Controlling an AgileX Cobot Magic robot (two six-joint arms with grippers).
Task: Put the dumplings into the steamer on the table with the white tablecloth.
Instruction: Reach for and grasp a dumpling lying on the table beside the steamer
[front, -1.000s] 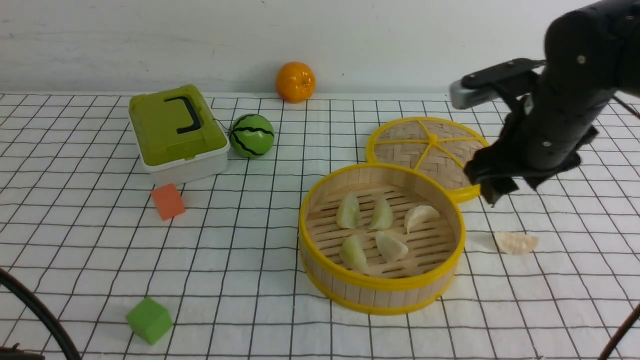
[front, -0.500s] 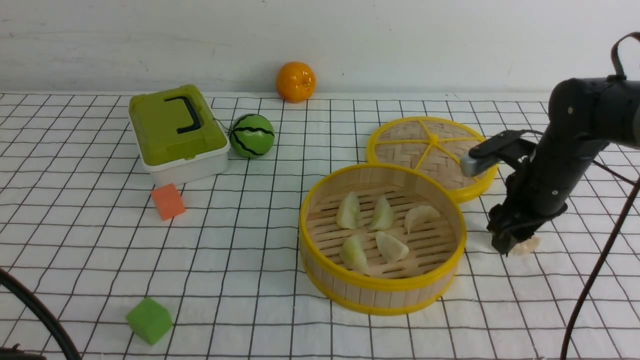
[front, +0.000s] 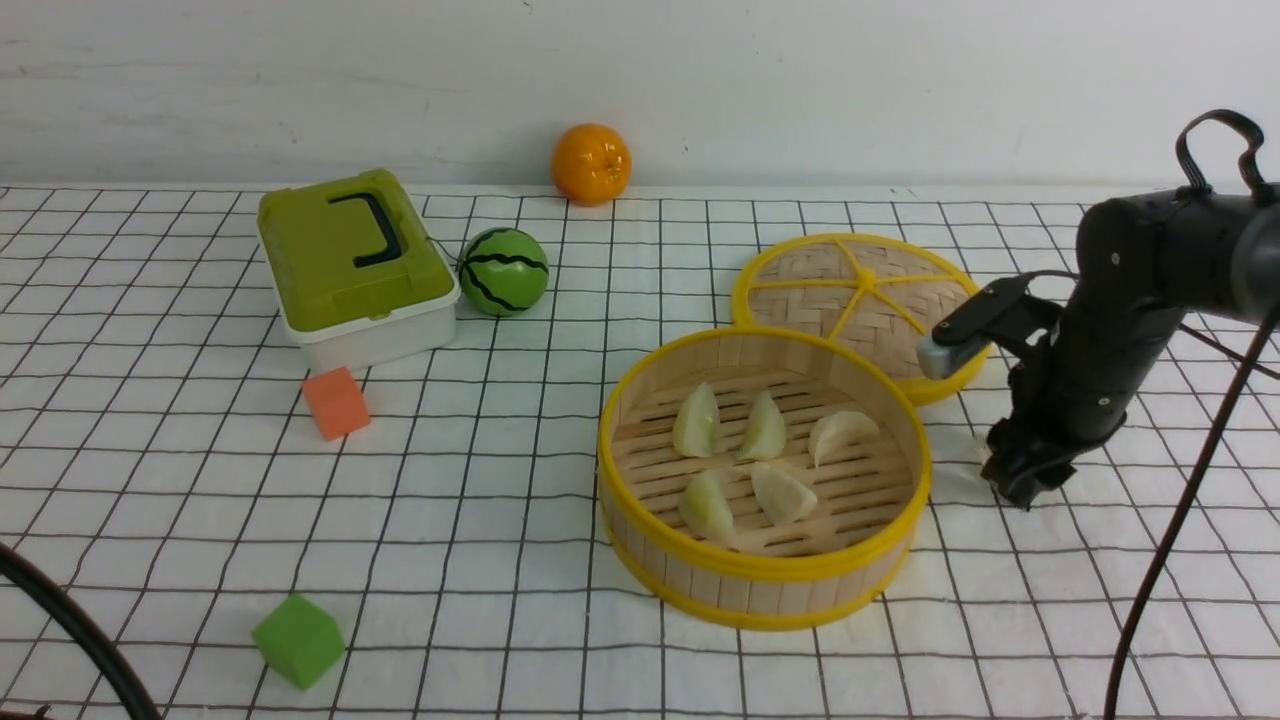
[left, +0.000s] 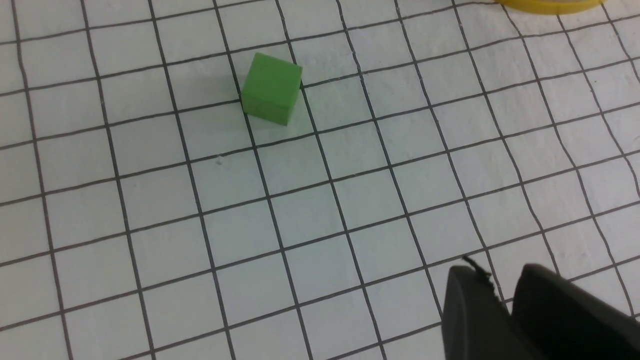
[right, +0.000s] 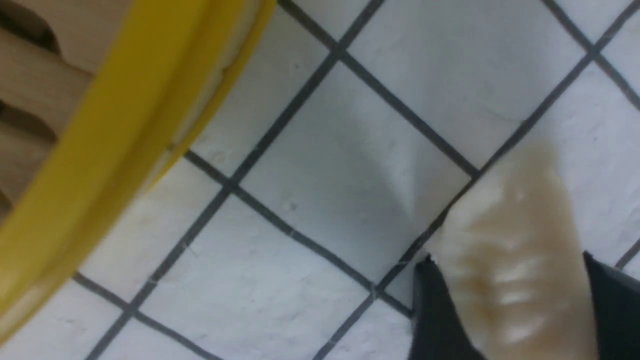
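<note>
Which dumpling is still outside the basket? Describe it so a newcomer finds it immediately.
Start at the round bamboo steamer with yellow rims on the white grid-printed tablecloth. Just off its right side, the black right gripper reaches down to the cloth. Between its fingers sits a pale cream pleated dumpling, the only one outside the basket.

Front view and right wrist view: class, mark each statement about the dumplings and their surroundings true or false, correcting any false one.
1. Five dumplings lie in the steamer. True.
2. The right gripper is over the woven lid. False: it is down at the tablecloth beside the steamer, its fingers either side of the sixth dumpling.
3. The orange cube is inside the steamer. False: it sits on the tablecloth.
4. The green box is closed. True.
</note>
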